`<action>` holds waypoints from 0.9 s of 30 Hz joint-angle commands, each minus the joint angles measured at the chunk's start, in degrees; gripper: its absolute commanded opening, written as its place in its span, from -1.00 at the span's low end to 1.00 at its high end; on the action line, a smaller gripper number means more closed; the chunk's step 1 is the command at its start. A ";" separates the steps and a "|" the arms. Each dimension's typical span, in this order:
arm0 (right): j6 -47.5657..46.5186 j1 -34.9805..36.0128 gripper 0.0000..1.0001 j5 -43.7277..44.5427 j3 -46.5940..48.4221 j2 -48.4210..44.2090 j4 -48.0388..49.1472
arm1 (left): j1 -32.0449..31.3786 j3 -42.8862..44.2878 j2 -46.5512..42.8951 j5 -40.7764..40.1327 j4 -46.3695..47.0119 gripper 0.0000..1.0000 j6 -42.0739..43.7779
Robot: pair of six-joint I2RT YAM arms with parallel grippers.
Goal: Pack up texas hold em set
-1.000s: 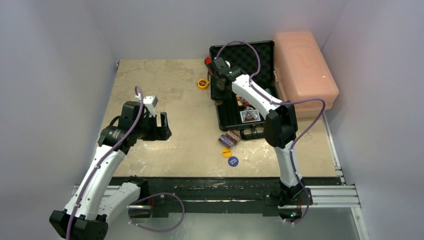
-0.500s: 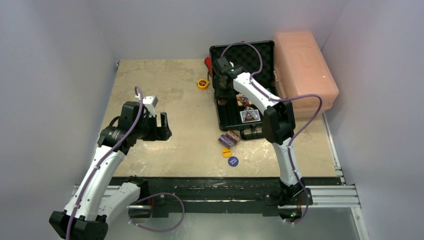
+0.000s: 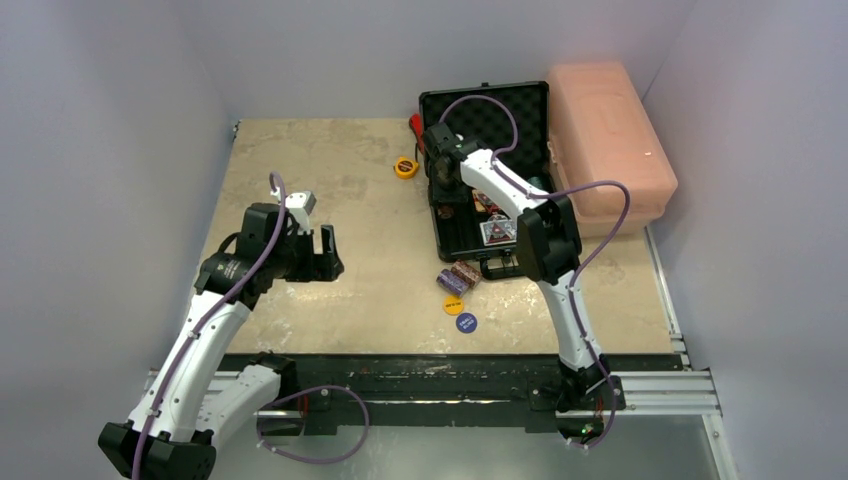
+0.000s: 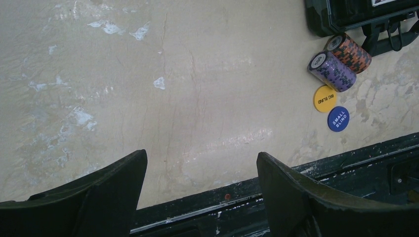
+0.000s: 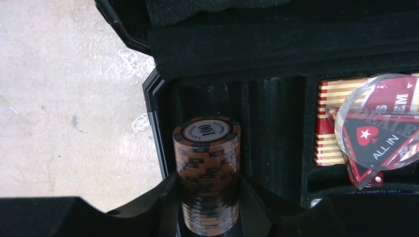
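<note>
The black briefcase (image 3: 500, 110) lies open at the far right of the table, foam lid up. My right gripper (image 3: 444, 183) is over the case's left chip slot, shut on a brown chip stack (image 5: 206, 168) marked 100, held upright between the fingers (image 5: 165, 197). A red and gold card deck (image 5: 328, 123) and a clear dealer button (image 5: 380, 123) lie in the case. An orange chip stack (image 4: 352, 51), a purple chip stack (image 4: 332, 70), the yellow button (image 4: 324, 98) and the blue button (image 4: 338, 118) lie on the table in front of the case. My left gripper (image 4: 201, 155) is open and empty.
A pink plastic box (image 3: 610, 140) stands right of the case. A yellow tape measure (image 3: 405, 167) lies left of the case, a red object (image 3: 414, 123) by its far left corner. The table's black front rail (image 4: 316, 177) runs nearer my base than my left gripper.
My right arm's elbow has swung left and the gripper with the chip stack has shifted slightly over the case's left side. The left arm has not moved.
</note>
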 commanded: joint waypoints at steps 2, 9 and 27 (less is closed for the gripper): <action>-1.12 -0.11 -1.00 0.67 4.03 -0.94 0.70 | -0.36 -0.22 -0.88 0.74 1.13 0.62 0.17; -1.62 -0.14 -1.00 0.09 5.00 0.20 0.39 | -0.36 -0.29 -0.89 0.99 1.11 0.62 0.26; -1.73 -0.07 -0.63 0.15 6.50 1.00 0.12 | -0.36 -0.27 -1.24 1.08 1.14 0.62 0.26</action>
